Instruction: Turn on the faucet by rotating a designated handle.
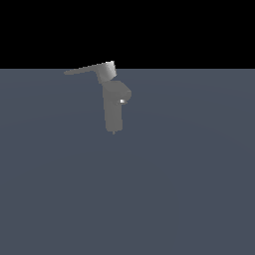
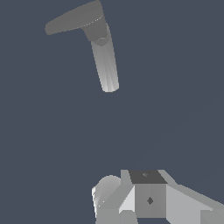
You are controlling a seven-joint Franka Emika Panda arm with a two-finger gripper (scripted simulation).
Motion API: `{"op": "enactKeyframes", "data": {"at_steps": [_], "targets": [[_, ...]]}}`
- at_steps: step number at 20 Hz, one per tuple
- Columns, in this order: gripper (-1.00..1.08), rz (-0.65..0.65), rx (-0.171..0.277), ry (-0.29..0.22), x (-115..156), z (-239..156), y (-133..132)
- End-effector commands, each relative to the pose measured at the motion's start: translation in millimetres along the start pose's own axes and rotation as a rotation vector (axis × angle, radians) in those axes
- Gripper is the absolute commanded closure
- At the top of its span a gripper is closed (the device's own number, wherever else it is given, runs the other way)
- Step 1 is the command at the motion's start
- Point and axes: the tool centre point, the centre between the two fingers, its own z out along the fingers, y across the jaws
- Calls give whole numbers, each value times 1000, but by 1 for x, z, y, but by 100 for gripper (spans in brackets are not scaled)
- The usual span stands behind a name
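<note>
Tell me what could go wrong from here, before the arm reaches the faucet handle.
1. The end effector is far from the faucet, and the exterior view does not show it; a badly aimed approach may hit the upright body instead of the handle.
2. The handle is thin and flat, so a push near its tip could slip off.
3. The wrist view does not show whether the end effector is open, so gripping the lever may fail.

The small matte grey faucet (image 1: 115, 107) stands upright. On top of it, the long flat grey handle (image 1: 87, 70) sticks out toward the exterior view's left.
</note>
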Motion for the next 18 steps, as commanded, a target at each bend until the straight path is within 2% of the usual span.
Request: {"op": "enactKeyframes", "data": {"at_steps": [1,12,18], "targets": [[108,0,0,0,0,0,0],[108,-2,-20,27,2,-16,11],[108,11,-13,22,6,-15,9]]}}
